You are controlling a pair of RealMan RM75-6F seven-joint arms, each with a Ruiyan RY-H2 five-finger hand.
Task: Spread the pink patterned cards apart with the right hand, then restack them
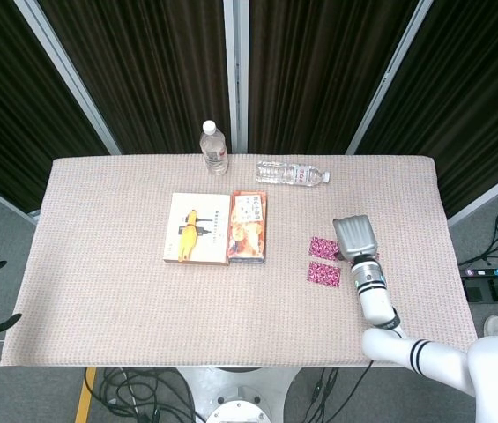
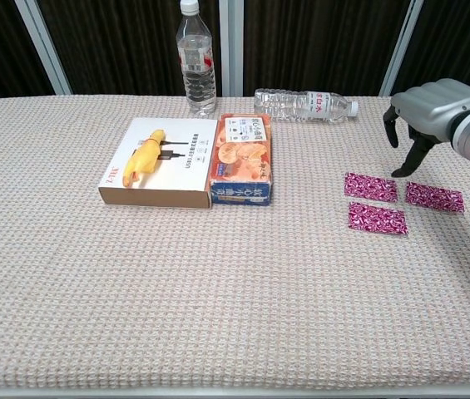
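Fingers (image 2: 418,146) of right hand (image 2: 431,112) apart above three spread pink cards (image 2: 371,187)

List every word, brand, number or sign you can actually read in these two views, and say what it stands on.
White box: cable drawing and small print, too blurred to read.
Orange box: printed characters, illegible.
Upright bottle and lying bottle: labels too small.
Pink cards: pattern only, no text.

Right hand (image 1: 355,237) above spread pink patterned cards (image 1: 324,274)
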